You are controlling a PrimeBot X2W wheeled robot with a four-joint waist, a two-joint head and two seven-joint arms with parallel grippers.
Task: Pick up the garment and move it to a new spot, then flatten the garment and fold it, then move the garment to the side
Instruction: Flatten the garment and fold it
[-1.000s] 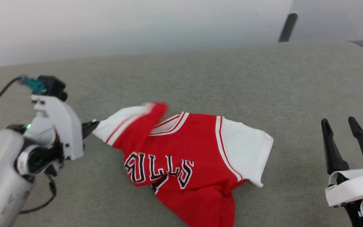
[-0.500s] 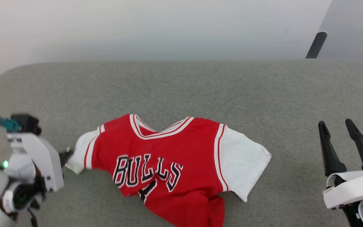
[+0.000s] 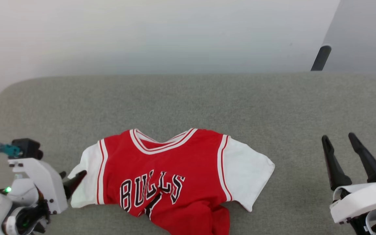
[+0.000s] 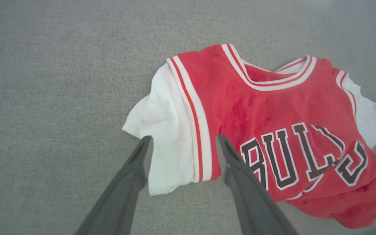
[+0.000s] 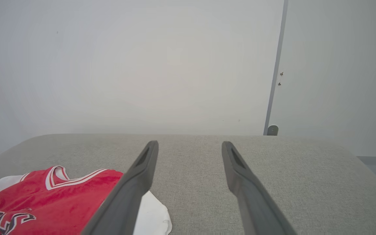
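Observation:
The garment (image 3: 168, 156) is a red jersey with white sleeves and black "BULLS" letters. It lies chest-up on the grey padded table (image 3: 207, 98), and its lower hem is bunched toward the near edge. My left gripper (image 3: 72, 176) is open at the garment's left white sleeve. In the left wrist view the garment (image 4: 256, 107) lies ahead, and the left gripper (image 4: 184, 140) straddles the sleeve with its fingers apart, gripping nothing. My right gripper (image 3: 338, 137) stands open to the right, apart from the cloth. The right wrist view shows the right gripper (image 5: 190, 143) open over bare table, with the garment (image 5: 54, 192) at lower left.
A pale wall (image 3: 175, 32) rises behind the table. A dark post (image 3: 320, 58) stands at the back right. The table's left corner (image 3: 5, 94) is rounded. Bare grey surface lies behind and right of the garment.
My left gripper pulled the sleeve leftward, spreading the folded-over shoulder flat, then opened and let go. The head camera shifted. The right gripper stayed open.

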